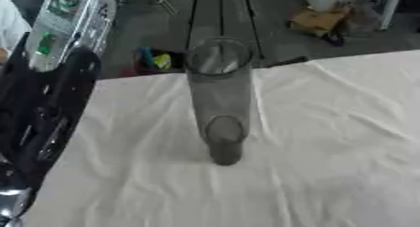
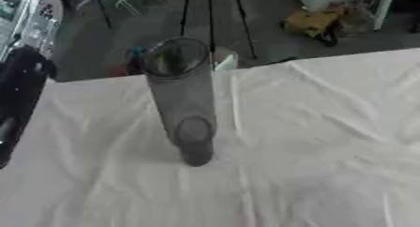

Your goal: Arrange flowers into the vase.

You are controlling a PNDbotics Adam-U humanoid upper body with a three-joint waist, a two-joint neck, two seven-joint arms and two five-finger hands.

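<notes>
A tall clear glass vase [image 1: 219,99] stands upright on the white tablecloth [image 1: 328,141], a little left of the middle, and holds nothing I can see. No flower shows on the cloth. My left arm [image 1: 49,109], black, runs along the left edge toward the far side. Its end, my left hand [image 1: 70,19], is a silver-white shape with green marks past the table's far left corner, well clear of the vase. What it holds, if anything, is too blurred to tell. My right hand shows in no view.
The table's far edge [image 1: 328,62] runs behind the vase. On the floor beyond it lie a yellow-brown bundle [image 1: 316,20], small blue and yellow things [image 1: 156,59] and thin dark stand legs [image 2: 209,15]. Wrinkled cloth spreads right of the vase.
</notes>
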